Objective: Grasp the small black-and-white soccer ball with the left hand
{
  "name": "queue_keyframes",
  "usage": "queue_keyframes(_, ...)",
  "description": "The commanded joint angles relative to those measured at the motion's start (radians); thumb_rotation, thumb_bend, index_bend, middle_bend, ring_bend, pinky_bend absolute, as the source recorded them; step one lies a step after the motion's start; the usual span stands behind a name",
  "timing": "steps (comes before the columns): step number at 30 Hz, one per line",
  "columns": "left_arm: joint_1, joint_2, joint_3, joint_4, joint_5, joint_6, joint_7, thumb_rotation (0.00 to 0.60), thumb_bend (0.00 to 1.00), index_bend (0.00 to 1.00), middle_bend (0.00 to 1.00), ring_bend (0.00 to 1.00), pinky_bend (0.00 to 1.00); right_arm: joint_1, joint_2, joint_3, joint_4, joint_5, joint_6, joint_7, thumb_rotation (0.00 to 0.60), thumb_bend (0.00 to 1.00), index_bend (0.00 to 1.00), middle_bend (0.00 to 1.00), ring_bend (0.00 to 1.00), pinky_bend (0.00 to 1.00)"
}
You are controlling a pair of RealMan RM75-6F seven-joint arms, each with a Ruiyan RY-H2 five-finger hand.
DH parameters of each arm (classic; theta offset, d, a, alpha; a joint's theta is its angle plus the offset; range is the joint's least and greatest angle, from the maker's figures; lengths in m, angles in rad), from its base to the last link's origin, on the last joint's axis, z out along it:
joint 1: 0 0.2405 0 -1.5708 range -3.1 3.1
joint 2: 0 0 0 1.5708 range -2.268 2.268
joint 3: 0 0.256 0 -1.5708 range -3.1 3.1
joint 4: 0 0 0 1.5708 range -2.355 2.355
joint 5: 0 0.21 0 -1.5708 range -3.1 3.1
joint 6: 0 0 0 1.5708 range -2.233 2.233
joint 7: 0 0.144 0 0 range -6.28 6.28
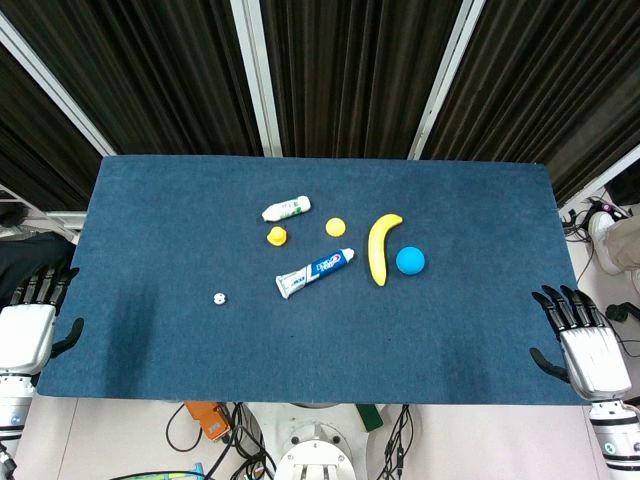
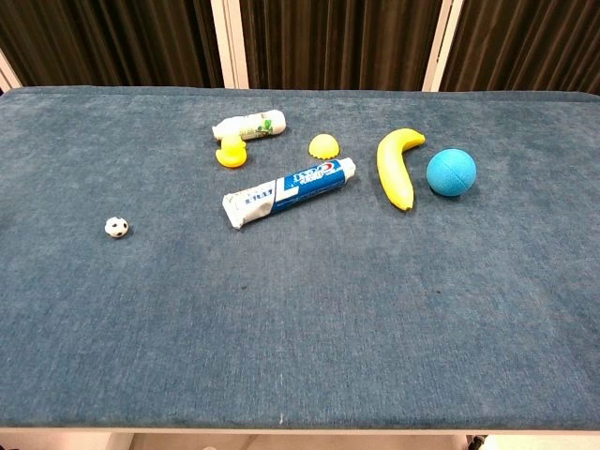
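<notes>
The small black-and-white soccer ball [image 1: 220, 298] [image 2: 116, 227] lies alone on the blue cloth, left of the table's middle. My left hand [image 1: 30, 322] hovers at the table's left edge, well to the left of the ball, its fingers apart and holding nothing. My right hand [image 1: 583, 340] hovers at the right edge, fingers spread and empty. Neither hand shows in the chest view.
A toothpaste tube [image 1: 315, 273] [image 2: 289, 191], a white bottle [image 1: 286, 209] [image 2: 248, 125], two small yellow pieces [image 1: 276, 236] [image 1: 335, 227], a banana [image 1: 380, 247] [image 2: 397, 166] and a blue ball [image 1: 410, 260] [image 2: 451, 172] lie right of the soccer ball. The table [image 1: 150, 340] ends at its front edge.
</notes>
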Motion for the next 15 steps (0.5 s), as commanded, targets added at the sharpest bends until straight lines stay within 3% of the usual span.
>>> queue_keyframes(1,0.000,-0.002,-0.001,0.002,-0.006,-0.003,0.004,0.600,0.34,0.10,0.00,0.00,0.14,0.001,0.002,0.000,-0.003,0.005,-0.004,0.005,0.600,0.34,0.18,0.17,0.12,0.14)
queue_keyframes(15,-0.003,-0.001,0.001,0.001,-0.013,-0.013,0.003,0.600,0.34,0.10,0.00,0.00,0.14,-0.001,0.005,0.004,-0.011,0.016,-0.009,0.008,0.600,0.34,0.18,0.17,0.12,0.13)
